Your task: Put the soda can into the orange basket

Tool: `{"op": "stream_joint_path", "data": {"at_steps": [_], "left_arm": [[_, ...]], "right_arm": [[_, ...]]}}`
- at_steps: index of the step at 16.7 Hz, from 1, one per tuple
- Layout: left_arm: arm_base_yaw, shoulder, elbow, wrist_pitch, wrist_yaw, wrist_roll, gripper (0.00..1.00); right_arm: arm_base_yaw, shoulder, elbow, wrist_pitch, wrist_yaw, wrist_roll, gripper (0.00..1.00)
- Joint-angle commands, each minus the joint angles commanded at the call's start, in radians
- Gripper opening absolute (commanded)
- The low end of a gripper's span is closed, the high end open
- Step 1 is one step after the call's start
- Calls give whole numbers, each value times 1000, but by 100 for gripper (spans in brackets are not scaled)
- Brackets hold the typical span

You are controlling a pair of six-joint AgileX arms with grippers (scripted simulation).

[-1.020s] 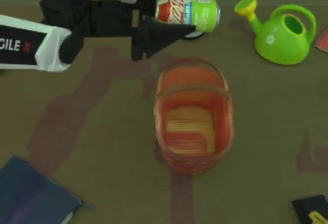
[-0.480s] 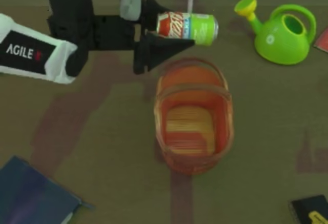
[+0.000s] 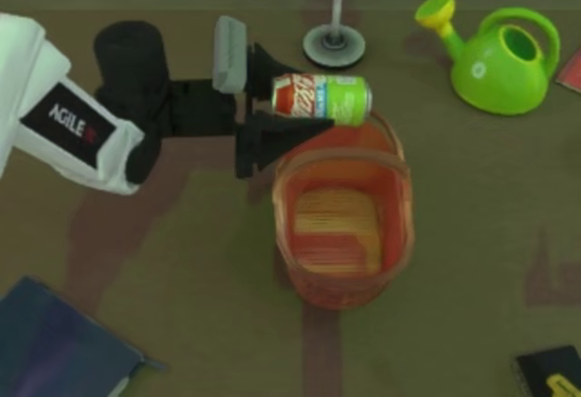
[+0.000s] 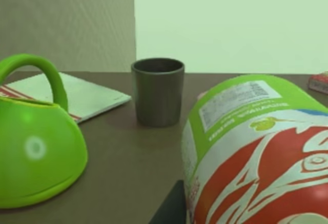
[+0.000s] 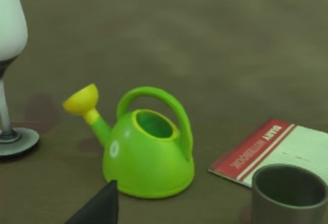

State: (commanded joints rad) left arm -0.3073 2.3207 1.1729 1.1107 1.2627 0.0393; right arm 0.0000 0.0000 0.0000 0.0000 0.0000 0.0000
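Brown-olive tabletop [image 3: 472, 233] with a faint darker pattern fills the top view, and all the things lie on it or hang over it.

The soda can [image 3: 321, 99] is a smooth small cylinder, one half red with white lettering and the other half lime green. It lies on its side in the air, over the far rim of the orange basket [image 3: 343, 206], with its green end toward the right side of the table. In the left wrist view the can [image 4: 256, 152] fills the near corner, and a printed label shows on the green part.

The left gripper [image 3: 272, 97] is closed on the red end of the can, with one black wedge-shaped finger on each side. Its white and black arm comes in from the left edge of the table.

The basket is oval, of woven orange wicker, with an arched handle across the middle and a yellowish slatted bottom.

Beyond it stands a wine glass [image 3: 335, 15] with a round foot. To the right is a glossy green watering can [image 3: 499, 56] with a yellow spout. A dark blue book [image 3: 54, 347] lies at the near left corner. A plain grey cup [image 5: 289, 193] stands beside a red and white notebook [image 5: 271, 149].

The right gripper is seen only as a black tip, perhaps one finger [image 5: 100, 208], in the right wrist view; I cannot tell if it is open.
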Motion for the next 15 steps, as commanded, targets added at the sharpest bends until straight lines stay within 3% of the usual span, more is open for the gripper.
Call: {"op": "stream_joint_path", "data": {"at_steps": [2,15], "left_arm": [[0,0,0,0,0,0,0],[0,0,0,0,0,0,98]], "right_arm": [[0,0,0,0,0,0,100],[0,0,0,0,0,0,100]]}}
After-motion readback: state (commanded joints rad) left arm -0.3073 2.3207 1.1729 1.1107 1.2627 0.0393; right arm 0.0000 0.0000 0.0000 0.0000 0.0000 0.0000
